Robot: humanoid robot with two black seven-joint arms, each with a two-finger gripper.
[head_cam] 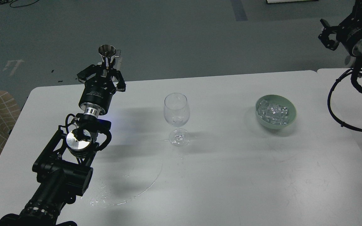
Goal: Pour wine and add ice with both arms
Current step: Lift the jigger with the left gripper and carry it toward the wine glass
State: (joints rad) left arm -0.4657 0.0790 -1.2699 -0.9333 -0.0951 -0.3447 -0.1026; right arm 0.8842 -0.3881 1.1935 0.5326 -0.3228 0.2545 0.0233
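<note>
Left hand grips a metal cup; right hand unclear; wet white table, grey floor.

Illumination dim and cool overall; floor at 12 o'clock reads grey-green. White table is the brightest surface, without clipping. Soft, diffuse shadows lie beside the stemmed glass and bowl. Glare marks a silver arm joint at 8 o'clock. Focus acceptable; fine grain present.
</note>
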